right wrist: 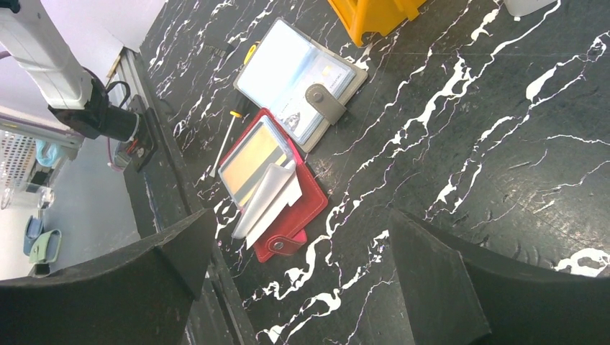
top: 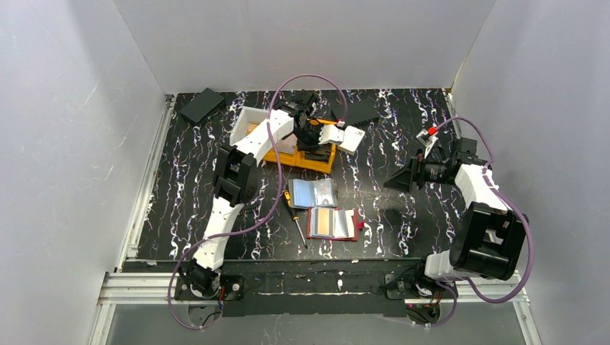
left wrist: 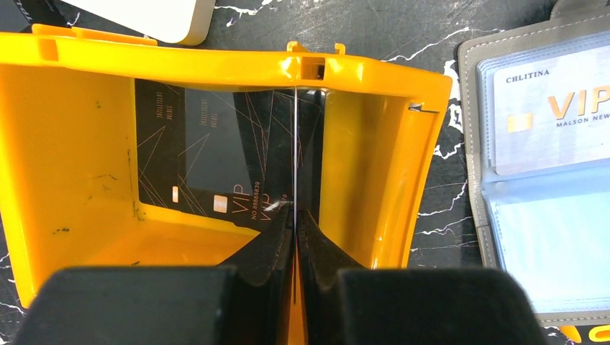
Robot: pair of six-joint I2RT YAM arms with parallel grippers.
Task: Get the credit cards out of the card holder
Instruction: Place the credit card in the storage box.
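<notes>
Red card holder [top: 332, 223] lies open nearest on the black marbled table [top: 403, 230], an orange card [right wrist: 253, 159] in its clear sleeve and a screwdriver [top: 295, 218] just left of it. Just beyond, a grey card holder [top: 313, 192] lies open with a pale VIP card [left wrist: 554, 115] sleeved inside. To the right, the right claw [top: 397, 180] hangs released, jaws wide. Farther off, the left claw [left wrist: 295, 213] is clenched on a thin card [left wrist: 296, 144], seen edge-on, over an orange bin [left wrist: 374, 144] where a black card [left wrist: 187, 162] lies flat.
</notes>
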